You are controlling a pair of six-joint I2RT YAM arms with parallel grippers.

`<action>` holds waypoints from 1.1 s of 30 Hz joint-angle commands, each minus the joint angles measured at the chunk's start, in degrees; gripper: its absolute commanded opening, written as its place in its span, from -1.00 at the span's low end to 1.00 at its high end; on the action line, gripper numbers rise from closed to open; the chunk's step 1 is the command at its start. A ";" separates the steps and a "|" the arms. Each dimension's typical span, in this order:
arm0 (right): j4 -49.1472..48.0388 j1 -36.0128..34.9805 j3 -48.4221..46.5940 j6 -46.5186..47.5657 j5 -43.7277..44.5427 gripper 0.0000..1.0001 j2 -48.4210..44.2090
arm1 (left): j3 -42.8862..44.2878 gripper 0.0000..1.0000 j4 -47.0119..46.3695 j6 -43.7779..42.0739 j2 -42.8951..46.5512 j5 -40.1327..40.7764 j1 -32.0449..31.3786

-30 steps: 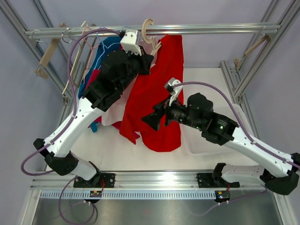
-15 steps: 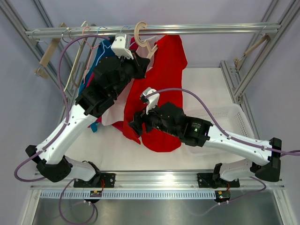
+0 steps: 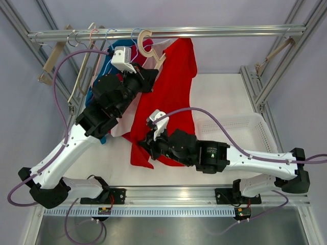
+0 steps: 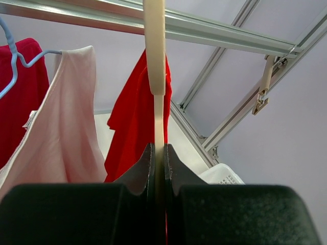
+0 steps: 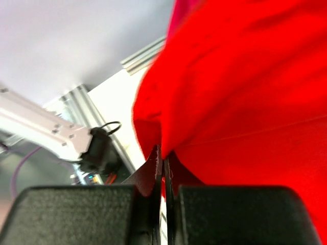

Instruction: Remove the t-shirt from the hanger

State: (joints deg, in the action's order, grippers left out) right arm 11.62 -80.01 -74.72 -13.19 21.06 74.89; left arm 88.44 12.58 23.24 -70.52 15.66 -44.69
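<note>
T-shirt hangs lengthwise below hanger; right gripper pinches lower edge.

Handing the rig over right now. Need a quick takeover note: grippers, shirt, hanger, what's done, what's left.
Left gripper: shut on the wooden hanger, up by the rail.
Right gripper: shut on the red t-shirt, low on the cloth.
Done: both grips made.
Left: the shirt's top still hangs at the hanger, so it has to be pulled free. Cannot tell whether the hook sits on the rail.

The t-shirt is plain red, the hanger cream, the basket white.
</note>
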 commanded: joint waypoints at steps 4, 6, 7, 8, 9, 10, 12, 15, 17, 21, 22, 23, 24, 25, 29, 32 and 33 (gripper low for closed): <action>-0.02 -7.35 0.54 -4.21 -0.93 -1.00 0.07 | 0.50 -1.00 -21.45 1.01 3.11 5.43 -0.14; 0.69 -8.67 2.11 -6.57 -0.67 -1.00 2.01 | 1.37 -1.00 -22.07 1.10 2.59 5.43 -0.05; -0.01 -9.11 2.99 -7.80 -1.10 -1.00 2.36 | 2.69 -1.00 -22.42 1.10 2.32 5.35 -0.05; -1.23 -9.11 4.74 -10.34 -1.80 -1.00 2.97 | 3.39 -1.00 -22.60 1.01 2.14 5.43 -0.05; -1.68 -9.11 5.45 -11.32 -3.12 -1.00 3.15 | 4.10 -1.00 -22.86 0.93 1.71 5.61 -0.05; -2.03 -9.11 6.07 -12.11 -3.83 -1.00 3.50 | 4.89 -1.00 -22.77 0.84 1.36 6.13 -0.05; -1.60 -9.20 6.95 -13.35 -3.23 -1.00 4.47 | 7.79 -1.00 -22.16 1.45 0.91 5.70 -0.05; 0.42 -9.20 8.09 -13.70 0.02 -1.00 4.65 | 11.57 -1.00 -21.28 2.24 0.56 4.30 -0.05; 1.91 -9.20 9.41 -14.40 0.82 -1.00 5.00 | 13.85 -1.00 -19.88 1.54 0.56 4.11 -0.05; 3.76 -9.20 13.36 -18.36 2.75 -1.00 4.39 | 22.54 -1.00 -12.33 -2.57 -0.06 3.85 1.09; 3.94 -9.20 14.41 -18.97 3.46 -1.00 3.34 | 23.34 -1.00 -10.75 -3.46 0.21 3.59 1.09; 4.11 -9.20 16.43 -19.33 3.98 -1.00 0.89 | 24.05 -1.00 -9.78 -4.43 0.64 3.59 1.09; 4.29 -9.20 17.32 -19.94 5.12 -1.00 -0.35 | 24.66 -1.00 -8.81 -6.35 1.00 3.50 1.09; 4.55 -9.20 17.85 -20.12 5.92 -1.00 -1.58 | 25.63 -1.00 -6.62 -6.98 1.35 2.63 1.09; 11.31 -9.20 18.30 -20.04 12.33 -1.00 -9.03 | 22.23 -1.00 0.16 -6.12 5.91 -4.48 1.09; 15.52 -9.11 15.41 -15.66 18.65 -1.00 -15.10 | 11.28 -1.00 2.09 -1.55 14.42 -10.64 1.09; 16.24 -9.03 14.43 -14.07 22.23 -1.00 -16.43 | 9.05 -1.00 3.23 0.20 18.54 -11.61 1.09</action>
State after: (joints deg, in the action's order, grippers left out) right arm 23.07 -88.36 -56.49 -30.04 34.00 63.61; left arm 100.27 30.22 19.77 -63.83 9.28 -44.12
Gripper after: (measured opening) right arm 0.021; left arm 0.060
